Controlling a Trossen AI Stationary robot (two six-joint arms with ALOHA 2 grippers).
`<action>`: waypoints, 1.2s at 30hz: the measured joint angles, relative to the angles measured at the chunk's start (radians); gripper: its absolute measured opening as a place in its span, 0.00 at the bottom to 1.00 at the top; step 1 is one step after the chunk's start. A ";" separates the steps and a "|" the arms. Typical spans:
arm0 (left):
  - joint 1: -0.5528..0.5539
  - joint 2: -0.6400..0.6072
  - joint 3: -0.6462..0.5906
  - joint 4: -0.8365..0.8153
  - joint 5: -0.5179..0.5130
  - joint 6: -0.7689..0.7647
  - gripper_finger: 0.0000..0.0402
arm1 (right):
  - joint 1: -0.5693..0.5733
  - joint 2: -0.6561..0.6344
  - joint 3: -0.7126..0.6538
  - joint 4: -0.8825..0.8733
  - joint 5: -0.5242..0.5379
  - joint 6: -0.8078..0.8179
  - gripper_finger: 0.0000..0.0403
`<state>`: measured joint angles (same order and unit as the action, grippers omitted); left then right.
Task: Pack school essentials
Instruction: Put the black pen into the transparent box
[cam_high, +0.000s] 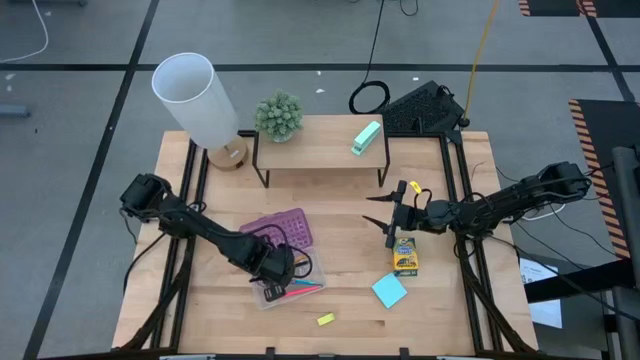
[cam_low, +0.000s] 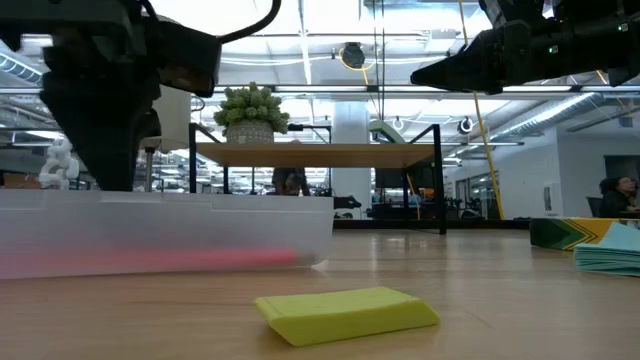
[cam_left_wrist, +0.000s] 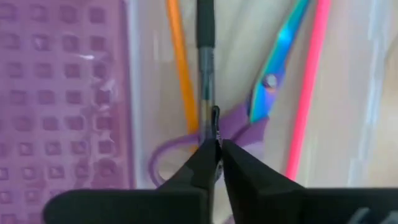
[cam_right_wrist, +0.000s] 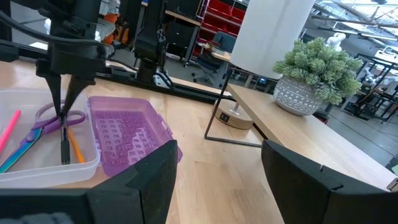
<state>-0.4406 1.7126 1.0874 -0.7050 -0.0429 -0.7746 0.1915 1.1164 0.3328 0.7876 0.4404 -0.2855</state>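
Observation:
My left gripper (cam_high: 279, 267) (cam_left_wrist: 217, 148) hangs over the clear case (cam_high: 291, 286), shut on a black pen (cam_left_wrist: 205, 43). In the case lie purple-handled scissors (cam_left_wrist: 268, 81), an orange pencil (cam_left_wrist: 180, 62) and a pink pencil (cam_left_wrist: 308, 93). The purple lid (cam_high: 281, 228) lies beside it. My right gripper (cam_high: 383, 218) (cam_right_wrist: 217, 180) hovers open above the table, just beyond the crayon box (cam_high: 405, 257). A blue sticky-note pad (cam_high: 389, 291) and a yellow eraser (cam_high: 325, 319) (cam_low: 345, 312) lie flat on the table. My left gripper closes its two fingertips on the black pen partway along its barrel, coming from above and pointing down. The pen (cam_right_wrist: 64, 144) is inside the clear case, beside the orange pencil. Whether it rests on the case floor I cannot tell.
A low shelf (cam_high: 320, 150) at the far side carries a potted plant (cam_high: 278, 116) and a mint-green block (cam_high: 366, 138). A white lamp (cam_high: 197, 100) stands at the far left. Bare wood lies between case and crayon box.

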 joint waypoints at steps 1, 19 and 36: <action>-0.004 0.000 0.000 0.000 0.004 0.000 0.05 | 0.000 0.000 0.000 0.000 0.000 0.000 0.56; -0.033 -0.014 0.001 0.077 -0.005 0.028 0.01 | 0.000 0.000 0.000 -0.007 0.000 -0.015 0.56; -0.005 0.067 0.001 0.215 -0.141 0.063 0.02 | 0.000 0.000 0.000 -0.008 0.000 -0.015 0.56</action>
<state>-0.4454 1.7793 1.0879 -0.4903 -0.1841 -0.7118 0.1917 1.1164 0.3328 0.7791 0.4407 -0.3004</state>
